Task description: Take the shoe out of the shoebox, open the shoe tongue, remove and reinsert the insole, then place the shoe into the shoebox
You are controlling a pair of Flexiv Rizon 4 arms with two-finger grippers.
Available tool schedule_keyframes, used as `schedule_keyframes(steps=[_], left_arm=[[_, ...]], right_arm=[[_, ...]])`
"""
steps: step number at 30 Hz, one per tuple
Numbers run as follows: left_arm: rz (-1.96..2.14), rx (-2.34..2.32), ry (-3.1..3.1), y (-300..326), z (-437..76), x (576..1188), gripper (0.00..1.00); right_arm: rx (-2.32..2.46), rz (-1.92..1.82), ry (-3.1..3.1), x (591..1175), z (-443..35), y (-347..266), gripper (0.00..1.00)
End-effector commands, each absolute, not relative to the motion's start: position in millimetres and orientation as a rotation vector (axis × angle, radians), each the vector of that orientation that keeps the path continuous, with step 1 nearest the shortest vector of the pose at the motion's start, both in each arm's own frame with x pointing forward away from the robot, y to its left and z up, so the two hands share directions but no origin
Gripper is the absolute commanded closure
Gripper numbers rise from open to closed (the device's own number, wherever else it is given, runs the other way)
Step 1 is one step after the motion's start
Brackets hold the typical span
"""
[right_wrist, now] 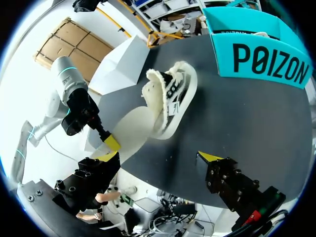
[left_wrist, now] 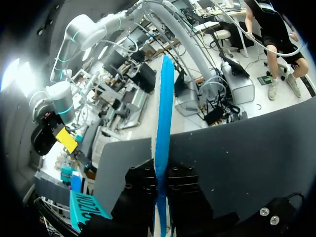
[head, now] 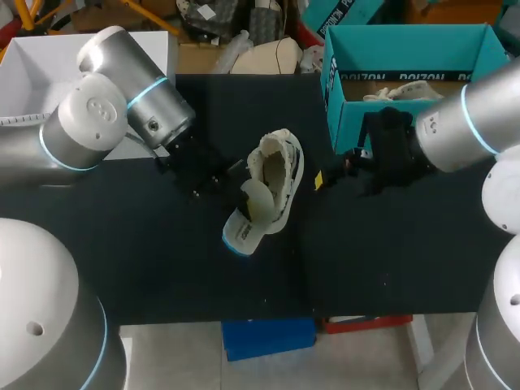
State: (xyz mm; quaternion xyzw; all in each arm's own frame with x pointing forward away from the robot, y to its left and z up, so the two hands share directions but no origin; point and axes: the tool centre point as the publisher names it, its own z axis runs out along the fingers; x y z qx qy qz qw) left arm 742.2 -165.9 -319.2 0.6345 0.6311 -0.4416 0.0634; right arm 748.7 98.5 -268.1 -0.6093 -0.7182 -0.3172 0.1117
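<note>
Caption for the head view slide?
Left gripper holds the insole fully out of the shoe; right gripper open beside the shoebox.

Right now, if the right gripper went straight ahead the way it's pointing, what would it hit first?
Probably the white shoe, which lies directly ahead of the open right gripper. The insole held beside it sits just beside that line, so it could touch that first.
</note>
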Motion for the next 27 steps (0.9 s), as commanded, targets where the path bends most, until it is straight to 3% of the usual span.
schedule_keyframes(steps=[1,27], left_arm=[[-1.351,1.989,1.920,-180.6,-331.4,761.3,1.00],[-1.400,1.991,1.882,-209.8,-372.7,835.8,1.00]], right_arm=[[-1.792,-0.929,-2.109,748.6,-268.1,99.2,0.00],[-1.792,-0.929,-2.109,748.6,-268.1,99.2,0.00]])
